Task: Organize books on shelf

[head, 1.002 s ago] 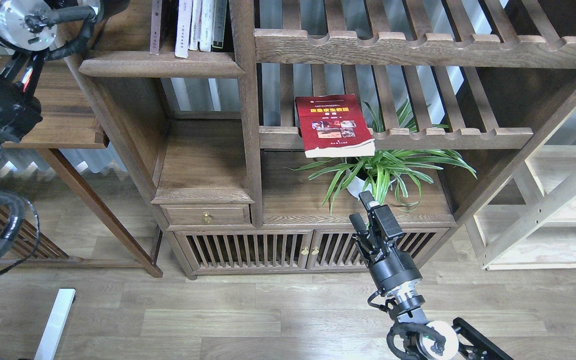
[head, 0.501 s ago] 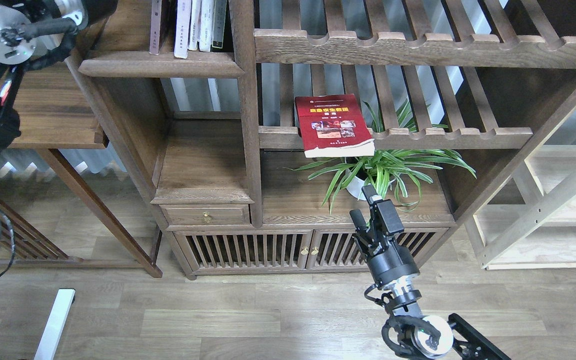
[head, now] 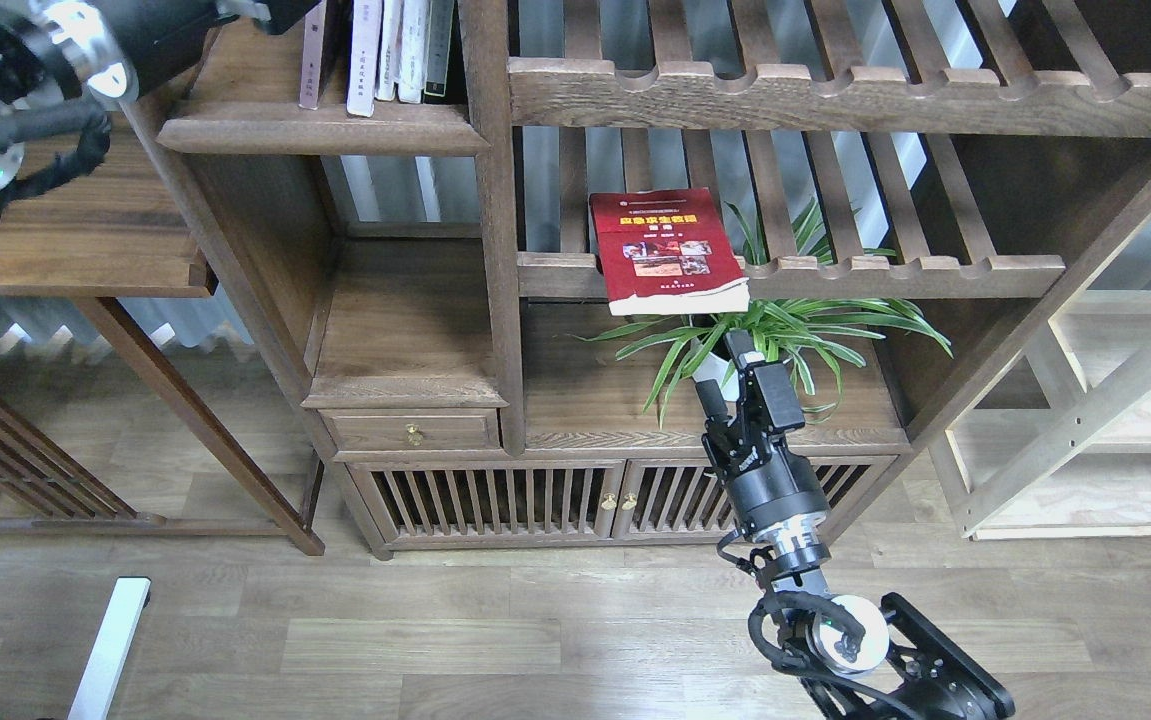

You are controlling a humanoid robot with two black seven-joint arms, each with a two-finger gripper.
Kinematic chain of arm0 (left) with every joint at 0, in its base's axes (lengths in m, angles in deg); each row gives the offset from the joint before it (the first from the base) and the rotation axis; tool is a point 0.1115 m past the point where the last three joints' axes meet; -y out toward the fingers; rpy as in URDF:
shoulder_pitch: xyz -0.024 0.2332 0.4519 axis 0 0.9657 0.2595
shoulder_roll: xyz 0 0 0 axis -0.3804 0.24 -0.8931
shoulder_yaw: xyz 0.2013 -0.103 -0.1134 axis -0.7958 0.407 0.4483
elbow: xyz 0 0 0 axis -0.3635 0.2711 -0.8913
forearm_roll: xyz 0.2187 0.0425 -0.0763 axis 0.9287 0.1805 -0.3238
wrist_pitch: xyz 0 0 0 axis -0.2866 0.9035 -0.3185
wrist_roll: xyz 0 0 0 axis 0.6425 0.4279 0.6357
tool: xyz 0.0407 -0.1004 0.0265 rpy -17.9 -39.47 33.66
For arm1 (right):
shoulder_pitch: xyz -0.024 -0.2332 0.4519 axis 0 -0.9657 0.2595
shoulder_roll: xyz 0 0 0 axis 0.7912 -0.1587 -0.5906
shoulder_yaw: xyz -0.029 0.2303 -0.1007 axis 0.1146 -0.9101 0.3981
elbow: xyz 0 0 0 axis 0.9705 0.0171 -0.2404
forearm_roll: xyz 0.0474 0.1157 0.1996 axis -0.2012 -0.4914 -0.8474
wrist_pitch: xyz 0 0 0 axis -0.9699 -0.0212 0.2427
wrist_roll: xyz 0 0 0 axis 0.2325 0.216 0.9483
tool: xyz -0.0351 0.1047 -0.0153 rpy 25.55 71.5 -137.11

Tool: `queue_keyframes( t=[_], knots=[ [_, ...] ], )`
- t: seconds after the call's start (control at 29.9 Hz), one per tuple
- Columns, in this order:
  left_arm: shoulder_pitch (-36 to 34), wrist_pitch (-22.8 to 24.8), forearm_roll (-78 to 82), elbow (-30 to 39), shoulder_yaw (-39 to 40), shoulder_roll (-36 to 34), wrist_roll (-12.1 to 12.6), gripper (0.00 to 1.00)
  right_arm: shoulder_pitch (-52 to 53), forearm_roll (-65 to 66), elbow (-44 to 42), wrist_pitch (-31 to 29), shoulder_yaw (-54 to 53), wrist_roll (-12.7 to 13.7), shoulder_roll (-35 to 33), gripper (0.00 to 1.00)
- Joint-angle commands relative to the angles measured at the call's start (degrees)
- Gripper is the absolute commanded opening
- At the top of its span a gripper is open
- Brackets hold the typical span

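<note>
The red book with a yellow title [head: 668, 250] lies flat on a slatted rack [head: 895, 266] and overhangs its front rail. Several books stand upright on the solid dark-brown shelf [head: 325, 128] at top left, among them a dark maroon one [head: 312, 55] and a pale one [head: 367, 55]. My right gripper [head: 723, 370] is open and empty, below and in front of the red book, among the plant leaves. My left gripper [head: 270, 8] reaches the top edge just left of the upright books. Its fingers are cut off, so its state cannot be told.
A spider plant in a white pot [head: 775, 335] stands under the rack, right behind my right gripper. A post [head: 495, 220] divides the narrow compartments from the racks. Below are a drawer [head: 413, 430] and slatted doors [head: 535, 500]. A pale wood unit [head: 1085, 400] stands at right.
My right gripper has risen toward the plant and the red book. My left arm has swung up and right toward the upright books. The books have not moved.
</note>
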Motion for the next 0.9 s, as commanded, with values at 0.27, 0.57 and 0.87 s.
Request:
queue_keyframes(
  t=[0.27, 0.57, 0.87],
  knots=[
    [14.10, 0.64, -6.79, 12.26, 7.85, 1.10, 0.00, 0.71, 0.00, 0.09, 0.09, 0.00, 0.39, 0.00, 0.00, 0.99],
    [17.72, 0.73, -7.68, 13.33, 8.38, 6.37, -3.21, 0.75, 0.18, 0.09, 0.09, 0.00, 0.91, 0.00, 0.00, 0.99],
    [25.88, 6.25, -7.94, 13.41, 8.30, 12.17, -6.20, 0.98, 0.18, 0.09, 0.17, 0.00, 1.35, 0.00, 0.00, 0.99]
  ],
)
